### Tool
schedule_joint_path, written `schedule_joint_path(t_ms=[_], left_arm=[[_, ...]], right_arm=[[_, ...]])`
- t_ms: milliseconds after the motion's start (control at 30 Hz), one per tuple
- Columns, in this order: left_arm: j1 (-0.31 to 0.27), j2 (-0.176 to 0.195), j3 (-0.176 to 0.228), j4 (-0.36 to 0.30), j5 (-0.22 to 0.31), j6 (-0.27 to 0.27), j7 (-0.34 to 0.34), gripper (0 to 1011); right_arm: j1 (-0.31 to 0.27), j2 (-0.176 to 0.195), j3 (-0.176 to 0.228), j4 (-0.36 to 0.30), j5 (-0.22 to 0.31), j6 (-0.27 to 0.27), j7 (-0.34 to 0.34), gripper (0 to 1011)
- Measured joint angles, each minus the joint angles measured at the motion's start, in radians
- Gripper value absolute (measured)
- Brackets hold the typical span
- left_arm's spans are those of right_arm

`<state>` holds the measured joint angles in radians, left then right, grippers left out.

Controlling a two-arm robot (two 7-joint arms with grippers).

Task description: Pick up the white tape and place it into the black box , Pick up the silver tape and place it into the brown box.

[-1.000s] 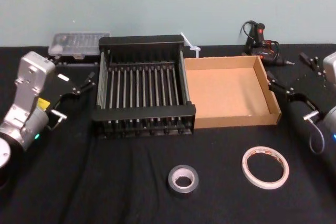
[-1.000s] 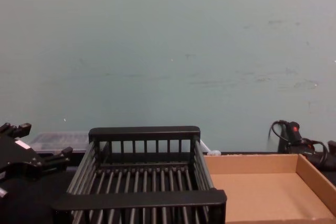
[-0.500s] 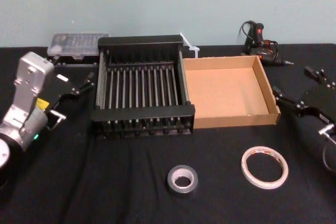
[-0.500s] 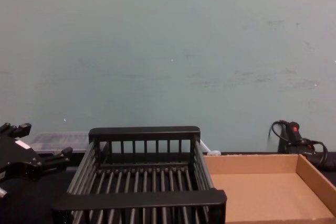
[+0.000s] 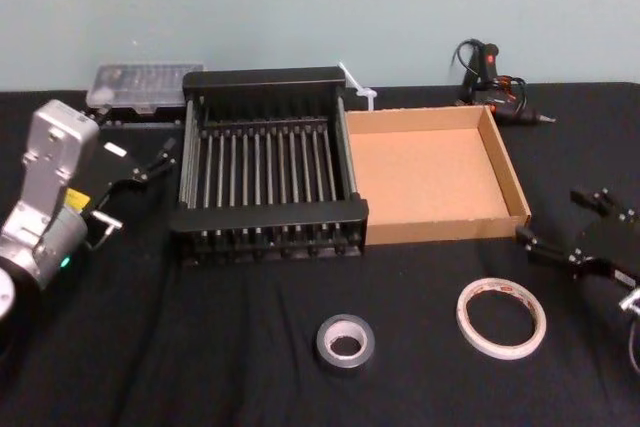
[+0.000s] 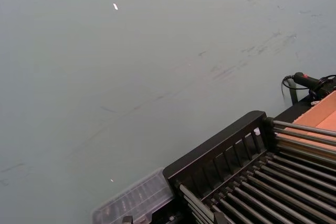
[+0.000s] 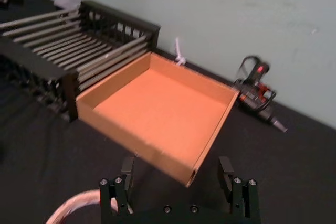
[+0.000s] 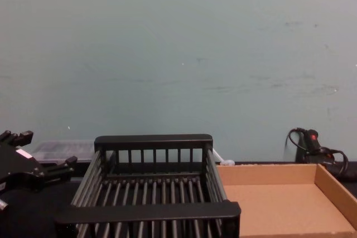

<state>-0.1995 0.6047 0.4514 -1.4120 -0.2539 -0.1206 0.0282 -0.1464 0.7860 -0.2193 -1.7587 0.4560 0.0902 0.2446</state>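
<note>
The white tape (image 5: pixel 503 318) lies flat on the black cloth at the front right, and its edge shows in the right wrist view (image 7: pixel 73 206). The silver tape (image 5: pixel 346 341) lies left of it, in front of the black box (image 5: pixel 268 215). The brown box (image 5: pixel 447 229) stands against the black box's right side; both are empty. My right gripper (image 5: pixel 556 219) hovers open just right of the white tape, beside the brown box's front right corner, its fingers (image 7: pixel 127 170) wide apart. My left gripper (image 5: pixel 142 187) is open, left of the black box (image 8: pixel 148 212).
A clear plastic case (image 5: pixel 140 82) sits behind the black box at the back left. A black tool with red parts and cables (image 5: pixel 490 72) lies behind the brown box. A white strip (image 5: pixel 358 87) pokes up between the boxes' back corners.
My right gripper has moved forward from beside the brown box's right wall to near its front right corner, closer to the white tape. The left arm has barely moved.
</note>
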Motion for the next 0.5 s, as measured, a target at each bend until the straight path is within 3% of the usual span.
schedule_joint_path(t_ms=[500], left_arm=[[0.000, 0.000, 0.000, 0.000, 0.000, 0.000, 0.000, 1001]], right_arm=[[0.012, -0.021, -0.033, 0.040, -0.040, 0.076, 0.073, 1002]])
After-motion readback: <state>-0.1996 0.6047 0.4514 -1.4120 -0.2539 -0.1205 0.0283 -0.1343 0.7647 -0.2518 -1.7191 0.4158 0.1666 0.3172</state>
